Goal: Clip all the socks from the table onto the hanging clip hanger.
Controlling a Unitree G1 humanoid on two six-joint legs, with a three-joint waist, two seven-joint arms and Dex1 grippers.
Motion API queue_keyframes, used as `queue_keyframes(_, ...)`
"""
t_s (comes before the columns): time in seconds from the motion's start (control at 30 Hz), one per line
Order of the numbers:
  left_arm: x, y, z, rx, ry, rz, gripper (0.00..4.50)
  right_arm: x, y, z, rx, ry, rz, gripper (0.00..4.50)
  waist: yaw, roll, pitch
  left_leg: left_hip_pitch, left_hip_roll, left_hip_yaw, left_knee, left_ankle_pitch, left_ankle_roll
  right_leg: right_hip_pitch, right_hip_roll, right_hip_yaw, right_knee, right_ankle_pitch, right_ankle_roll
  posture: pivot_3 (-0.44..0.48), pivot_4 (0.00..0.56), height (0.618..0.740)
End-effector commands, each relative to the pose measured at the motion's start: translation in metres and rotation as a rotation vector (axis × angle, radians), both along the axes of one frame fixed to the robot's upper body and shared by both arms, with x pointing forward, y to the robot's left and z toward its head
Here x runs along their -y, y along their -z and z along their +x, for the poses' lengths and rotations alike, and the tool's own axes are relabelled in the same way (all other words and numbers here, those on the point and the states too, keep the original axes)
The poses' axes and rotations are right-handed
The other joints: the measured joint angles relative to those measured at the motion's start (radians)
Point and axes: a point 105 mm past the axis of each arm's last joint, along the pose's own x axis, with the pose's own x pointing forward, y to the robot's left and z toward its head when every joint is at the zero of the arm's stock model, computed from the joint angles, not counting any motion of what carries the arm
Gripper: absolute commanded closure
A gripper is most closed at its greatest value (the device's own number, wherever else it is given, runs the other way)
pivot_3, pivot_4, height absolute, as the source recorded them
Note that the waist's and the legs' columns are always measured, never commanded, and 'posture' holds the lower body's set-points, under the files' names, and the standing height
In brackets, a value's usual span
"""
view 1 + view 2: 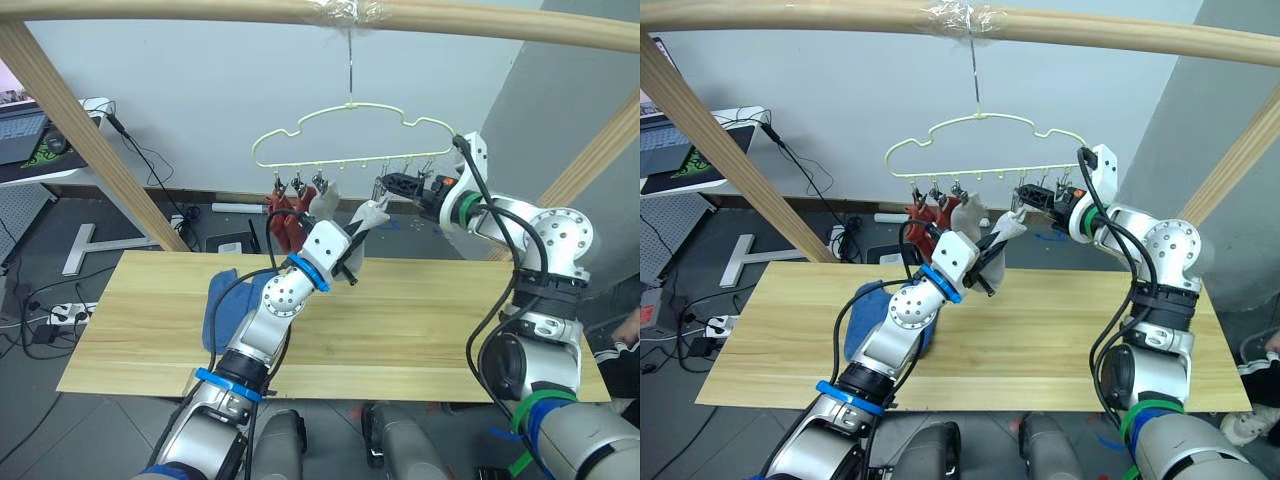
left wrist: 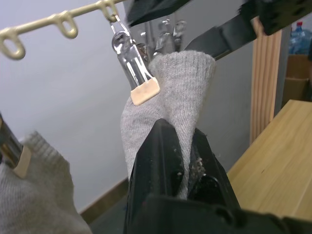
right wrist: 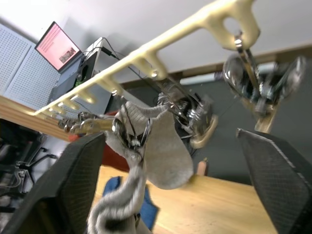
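- The desk (image 1: pixel 420 320) is a long pale wood plank top with visible grain; no readable writing shows anywhere.
- The clip hanger (image 1: pixel 340 135), thin pale-yellow wire in a cloud outline, hangs from a wooden pole (image 1: pixel 200 10); two rust red socks (image 1: pixel 287 218) and one grey sock (image 1: pixel 325 203) hang clipped on it.
- Blue socks (image 1: pixel 222 305) lie crumpled on the desk beside the left arm.
- The left tool (image 2: pixel 178 146) is clenched on a ribbed light grey sock (image 2: pixel 183 83), its cuff touching a metal clip (image 2: pixel 132 68) just above.
- The right tool (image 1: pixel 390 184) stands spread wide at the clips, grasping nothing.
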Motion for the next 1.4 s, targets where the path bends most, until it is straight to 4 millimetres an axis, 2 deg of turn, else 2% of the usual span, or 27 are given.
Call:
queue_keyframes(0.03,-0.005,-0.011,-0.005,-0.021,0.021,-0.082,3.71,0.006,-0.015,-0.021,0.173,-0.025,-0.119,0.0,0.0,0.0,0.0,0.0,0.0,0.0,0.0,0.0,0.0,0.0,0.0,0.0,0.0,0.0,0.001,-0.073,0.227,0.74)
queue_keyframes(0.2,-0.017,-0.007,-0.008,-0.091,0.026,-0.104,2.26,0.022,-0.002,-0.029,0.345,0.099,-0.294,0.0,-0.008,0.0,0.0,0.0,0.0,0.0,0.0,0.0,0.0,0.0,0.0,0.0,0.0,-0.001,0.001,-0.076,0.224,0.74)
queue_keyframes(0.33,-0.028,-0.006,-0.009,-0.13,0.007,-0.118,0.96,0.016,0.002,-0.033,0.414,0.11,-0.312,0.0,-0.018,0.0,0.0,0.002,0.0,0.002,0.0,0.0,0.0,0.0,0.001,0.0,0.001,-0.001,0.001,-0.078,0.222,0.74)
queue_keyframes(0.43,-0.058,-0.001,-0.017,-0.202,-0.022,-0.122,0.03,-0.001,0.018,-0.041,0.481,0.135,-0.376,0.0,-0.026,0.0,0.0,0.002,0.0,0.001,0.001,0.0,0.0,0.0,0.003,0.0,0.003,-0.001,0.002,-0.074,0.227,0.74)
queue_keyframes(0.53,-0.073,-0.005,-0.019,-0.219,-0.044,-0.11,0.03,-0.006,0.023,-0.041,0.518,0.165,-0.387,0.0,-0.031,0.001,0.001,0.003,0.001,0.0,-0.001,0.0,0.0,0.0,0.004,0.001,0.003,-0.001,0.001,-0.057,0.231,0.74)
queue_keyframes(0.63,-0.085,-0.018,-0.019,-0.209,-0.064,-0.123,0.0,-0.005,0.02,-0.038,0.536,0.209,-0.366,0.61,-0.03,0.002,0.001,0.002,0.001,0.0,0.001,0.0,0.0,-0.001,0.003,0.0,0.004,-0.001,0.001,-0.044,0.232,0.74)
queue_keyframes(0.73,-0.093,-0.029,-0.022,-0.202,-0.072,-0.13,0.0,-0.008,0.018,-0.035,0.559,0.22,-0.372,1.71,-0.027,0.002,0.001,0.002,0.0,0.001,0.002,0.0,0.0,0.0,0.001,0.002,0.003,-0.001,0.001,-0.035,0.235,0.74)
queue_keyframes(0.87,-0.096,-0.032,-0.025,-0.206,-0.07,-0.128,0.0,-0.01,0.017,-0.034,0.573,0.228,-0.374,1.71,-0.02,0.002,0.001,0.002,0.0,0.002,0.002,0.0,0.0,0.0,0.001,0.002,0.002,-0.001,0.001,-0.025,0.234,0.74)
queue_keyframes(0.9,-0.099,-0.034,-0.026,-0.205,-0.071,-0.126,0.0,-0.011,0.017,-0.033,0.576,0.234,-0.365,1.84,-0.015,0.002,0.001,0.002,0.0,0.001,0.002,0.0,0.0,0.0,0.001,0.002,0.002,-0.001,0.001,-0.012,0.233,0.74)
queue_keyframes(0.97,-0.103,-0.038,-0.029,-0.201,-0.075,-0.121,0.0,-0.015,0.016,-0.03,0.579,0.246,-0.354,2.26,-0.013,0.002,0.001,0.002,0.0,0.001,0.001,0.0,0.0,0.0,0.001,0.001,0.002,-0.001,0.001,-0.005,0.233,0.74)
queue_keyframes(1.03,-0.105,-0.04,-0.029,-0.198,-0.08,-0.118,0.0,-0.018,0.015,-0.026,0.583,0.257,-0.35,2.97,-0.011,0.002,0.001,0.002,0.0,0.001,0.001,0.0,0.0,0.0,0.002,0.001,0.003,-0.001,0.001,-0.001,0.234,0.74)
queue_keyframes(1.4,-0.097,-0.05,-0.033,-0.193,-0.047,-0.12,0.0,-0.019,0.012,-0.006,0.591,0.312,-0.359,2.97,0.003,0.002,0.002,0.002,0.0,0.001,0.002,0.0,0.0,0.0,0.001,0.002,0.002,-0.001,0.001,0.013,0.233,0.74)
